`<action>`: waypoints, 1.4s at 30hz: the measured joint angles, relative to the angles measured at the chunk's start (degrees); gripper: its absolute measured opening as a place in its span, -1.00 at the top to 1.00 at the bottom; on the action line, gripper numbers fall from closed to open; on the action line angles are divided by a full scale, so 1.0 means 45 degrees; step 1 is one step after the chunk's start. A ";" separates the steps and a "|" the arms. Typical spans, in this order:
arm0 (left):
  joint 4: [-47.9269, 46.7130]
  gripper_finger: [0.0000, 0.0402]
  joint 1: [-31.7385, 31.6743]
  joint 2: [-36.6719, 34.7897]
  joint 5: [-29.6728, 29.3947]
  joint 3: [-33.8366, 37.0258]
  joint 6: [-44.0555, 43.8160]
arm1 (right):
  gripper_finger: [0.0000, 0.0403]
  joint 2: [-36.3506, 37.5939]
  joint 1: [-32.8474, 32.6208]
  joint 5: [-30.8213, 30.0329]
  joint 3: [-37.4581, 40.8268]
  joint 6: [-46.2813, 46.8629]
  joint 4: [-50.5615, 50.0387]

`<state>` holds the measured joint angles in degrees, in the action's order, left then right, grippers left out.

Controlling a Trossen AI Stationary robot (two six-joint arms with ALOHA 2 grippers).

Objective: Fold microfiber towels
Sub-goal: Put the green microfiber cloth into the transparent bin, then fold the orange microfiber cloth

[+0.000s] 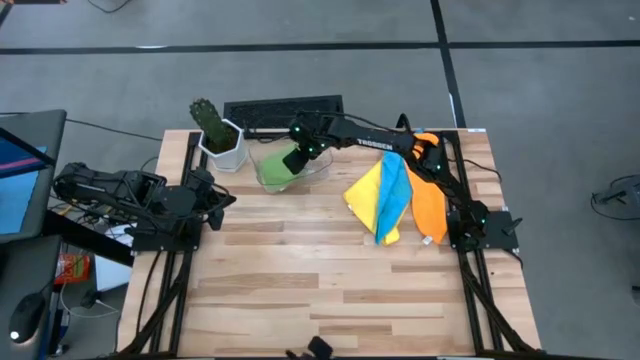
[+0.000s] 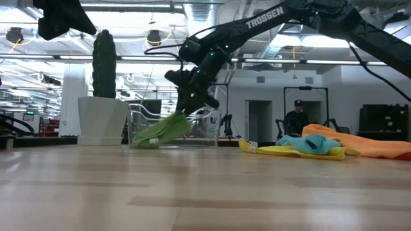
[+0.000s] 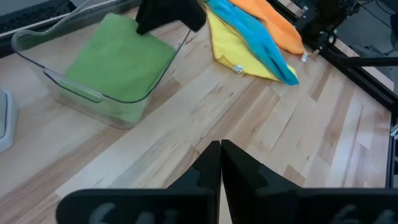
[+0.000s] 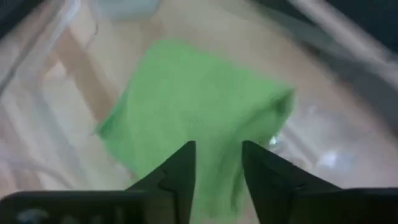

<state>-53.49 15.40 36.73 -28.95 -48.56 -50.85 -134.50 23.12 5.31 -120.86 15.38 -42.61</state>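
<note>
The butcher-block table (image 1: pixel 330 290) carries everything, and only the high view takes it in whole: the right arm (image 1: pixel 370 140) reaches across the far edge while the left gripper (image 1: pixel 222 200) waits at the near-left side, its fingers pressed together as the left wrist view shows. The low view alone reveals the room behind, where a person (image 2: pixel 296 119) stands in the distance, and a tall cactus in a white pot (image 2: pixel 103 119) beside the clear plastic bin (image 2: pixel 209 131). In that bin lies the green towel (image 4: pixel 193 130), a folded rectangle; the left wrist view shows it flat and smooth, the low view shows it sloping down to the bin's floor. The right gripper (image 4: pixel 217 165) hovers just above it with a gap between its fingers, gripping nothing. To the right lie the yellow towel (image 1: pixel 366 192), the light blue towel (image 1: pixel 395 195) on top of it, and the orange towel (image 1: pixel 430 205), all loose and crumpled, overlapping.
</note>
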 joint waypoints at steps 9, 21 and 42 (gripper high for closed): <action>-0.0015 0.98 -0.0004 0.0000 0.0025 0.0000 0.0000 | 0.06 0.0458 0.0192 -0.0430 -0.1187 -0.0897 -0.1804; 0.0471 0.80 -0.0001 0.0178 -0.0066 -0.0005 0.0325 | 0.13 0.5050 0.0021 -0.2327 -0.1853 -0.1004 -1.0536; 0.6193 0.02 -0.0029 0.5471 0.1724 0.0651 0.0845 | -0.11 1.4485 -0.5619 -0.3021 1.4931 1.0818 -0.7630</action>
<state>-25.63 15.27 61.35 -21.19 -45.63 -47.05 -69.32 -2.17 -8.28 -53.67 64.06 -76.95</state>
